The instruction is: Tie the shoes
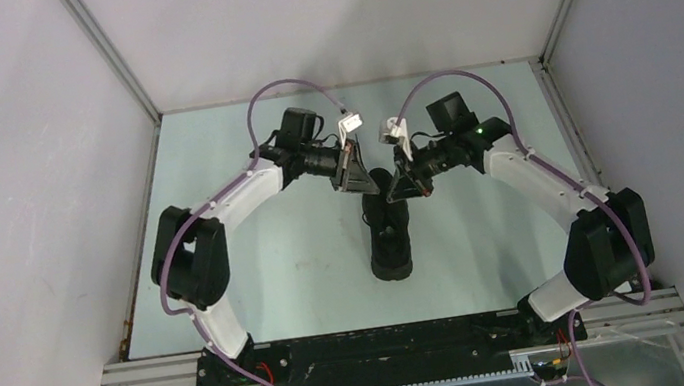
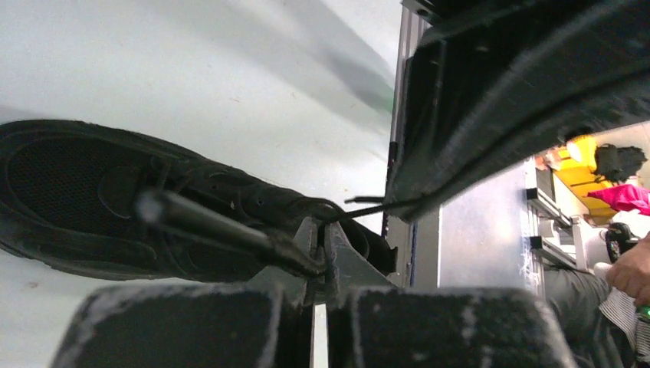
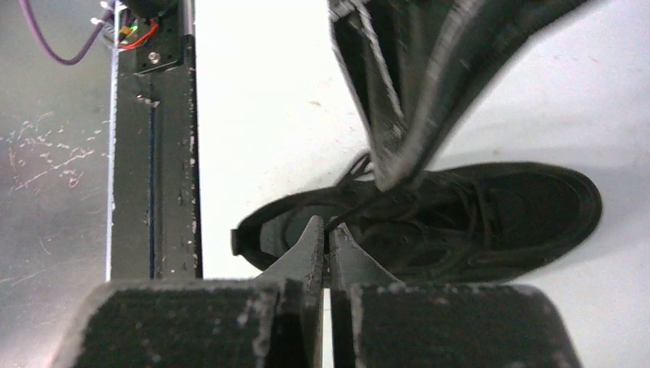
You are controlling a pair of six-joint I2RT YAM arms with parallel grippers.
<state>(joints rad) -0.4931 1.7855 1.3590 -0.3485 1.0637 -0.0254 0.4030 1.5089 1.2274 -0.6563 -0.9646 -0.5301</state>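
A black low-top shoe (image 1: 390, 239) lies in the middle of the table, its length running front to back. Both grippers hang close together over its far end. In the left wrist view, my left gripper (image 2: 327, 236) is shut on a thin black lace (image 2: 366, 207) above the shoe (image 2: 92, 184). That lace runs taut toward the right gripper's fingers (image 2: 460, 130). In the right wrist view, my right gripper (image 3: 327, 228) is shut on a lace strand over the shoe's opening (image 3: 291, 222). The left gripper's fingers (image 3: 406, 100) hang just above it.
The pale green table (image 1: 267, 264) is boxed in by grey walls on three sides. A black and aluminium rail (image 1: 390, 348) carrying the arm bases runs along the near edge. The two arms arch inward from both sides.
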